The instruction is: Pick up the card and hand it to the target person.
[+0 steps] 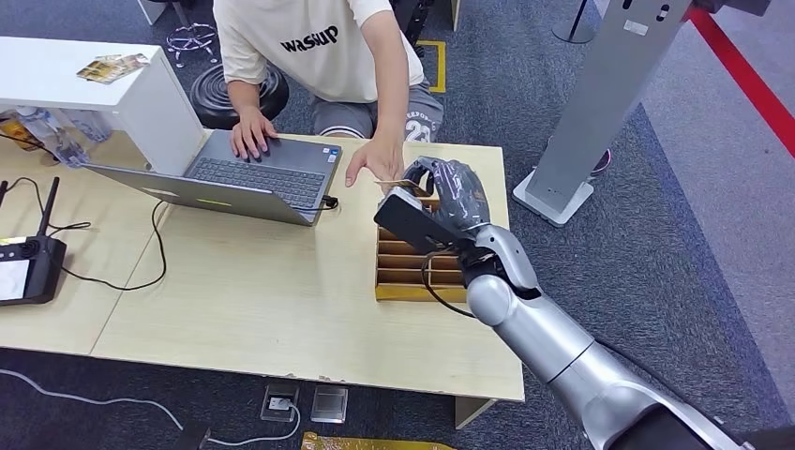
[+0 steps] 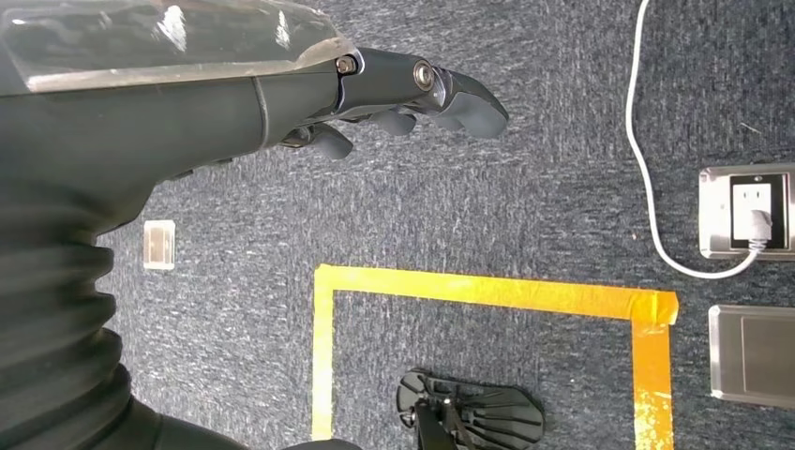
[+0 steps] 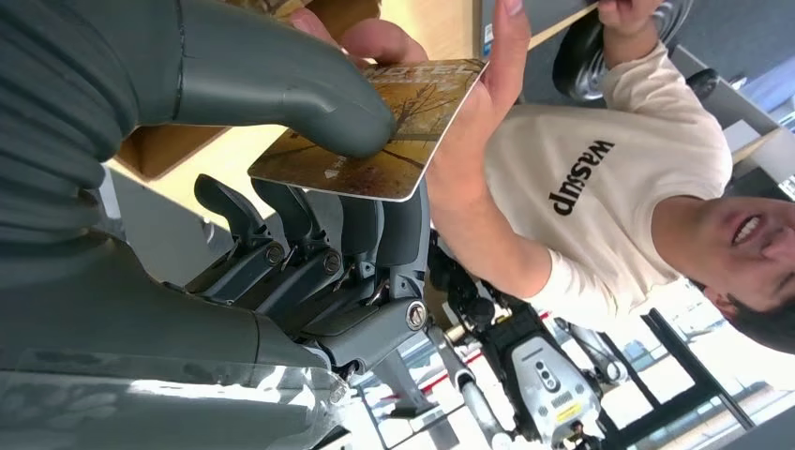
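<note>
My right hand [image 1: 448,197] is raised over the far end of the yellow card box [image 1: 412,272] and pinches a brown-gold card [image 3: 375,141] between thumb and fingers. The card [image 1: 396,182] points toward the person in the cream T-shirt [image 1: 314,42] sitting behind the table. That person's hand [image 1: 375,161] touches the card's far edge, and in the right wrist view their fingers [image 3: 469,131] close on it while my thumb [image 3: 281,84] still presses on top. My left hand [image 2: 412,94] hangs over the carpet, fingers loosely curled and holding nothing.
An open laptop [image 1: 244,178] lies on the wooden table [image 1: 262,300], with the person's other hand on it. A controller [image 1: 28,267] sits at the left edge. A white cabinet [image 1: 84,80] stands at the far left and a grey post base [image 1: 562,187] on the right.
</note>
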Controlling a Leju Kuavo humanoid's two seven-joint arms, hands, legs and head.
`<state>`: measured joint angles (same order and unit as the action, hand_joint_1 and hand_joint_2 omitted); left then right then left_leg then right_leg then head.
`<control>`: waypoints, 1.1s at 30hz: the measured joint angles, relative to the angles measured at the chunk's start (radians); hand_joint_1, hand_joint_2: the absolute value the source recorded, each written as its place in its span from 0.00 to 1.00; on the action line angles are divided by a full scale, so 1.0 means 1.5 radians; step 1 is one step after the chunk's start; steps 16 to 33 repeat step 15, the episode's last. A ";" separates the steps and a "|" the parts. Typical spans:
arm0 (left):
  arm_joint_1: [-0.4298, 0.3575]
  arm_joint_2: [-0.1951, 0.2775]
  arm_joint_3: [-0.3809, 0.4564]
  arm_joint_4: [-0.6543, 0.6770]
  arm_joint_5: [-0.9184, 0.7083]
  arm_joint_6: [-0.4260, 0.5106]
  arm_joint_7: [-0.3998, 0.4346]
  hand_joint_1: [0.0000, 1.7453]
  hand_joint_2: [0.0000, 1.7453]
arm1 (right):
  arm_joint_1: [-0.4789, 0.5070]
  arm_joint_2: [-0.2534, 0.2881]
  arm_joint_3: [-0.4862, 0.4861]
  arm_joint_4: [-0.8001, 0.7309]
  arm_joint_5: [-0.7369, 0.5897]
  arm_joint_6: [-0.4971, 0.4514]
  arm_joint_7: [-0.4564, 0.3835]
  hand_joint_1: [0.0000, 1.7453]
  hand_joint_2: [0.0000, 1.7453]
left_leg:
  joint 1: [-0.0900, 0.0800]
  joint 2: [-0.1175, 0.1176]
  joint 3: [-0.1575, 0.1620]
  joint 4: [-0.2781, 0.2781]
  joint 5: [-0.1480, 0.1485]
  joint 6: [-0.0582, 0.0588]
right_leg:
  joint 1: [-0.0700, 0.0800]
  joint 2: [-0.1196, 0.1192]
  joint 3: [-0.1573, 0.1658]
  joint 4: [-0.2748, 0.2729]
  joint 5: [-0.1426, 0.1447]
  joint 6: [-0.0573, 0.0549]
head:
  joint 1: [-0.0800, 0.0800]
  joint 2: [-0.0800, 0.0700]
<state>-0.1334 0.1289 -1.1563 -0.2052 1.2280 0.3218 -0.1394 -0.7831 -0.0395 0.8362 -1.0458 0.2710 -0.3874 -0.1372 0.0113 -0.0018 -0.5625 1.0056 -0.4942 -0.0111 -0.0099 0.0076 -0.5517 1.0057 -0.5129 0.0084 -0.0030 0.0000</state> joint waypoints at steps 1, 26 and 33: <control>0.000 0.000 0.000 0.000 0.000 0.000 0.000 0.00 1.00 | 0.000 0.002 0.000 0.002 -0.002 0.001 -0.001 0.92 1.00 | 0.000 0.000 0.000 0.000 0.000 0.000 | 0.000 0.000 0.000 0.000 0.000 0.000 | 0.000 0.000; 0.004 0.000 0.000 0.000 0.004 -0.006 -0.023 0.00 0.00 | 0.012 0.008 0.001 0.012 -0.059 0.008 -0.010 0.00 1.00 | 0.000 0.000 0.000 0.000 0.000 0.000 | 0.000 0.000 0.000 0.000 0.000 0.000 | 0.000 0.000; 0.004 0.000 0.000 0.000 0.004 -0.006 -0.023 0.00 0.00 | 0.012 0.008 0.001 0.012 -0.059 0.008 -0.010 0.00 1.00 | 0.000 0.000 0.000 0.000 0.000 0.000 | 0.000 0.000 0.000 0.000 0.000 0.000 | 0.000 0.000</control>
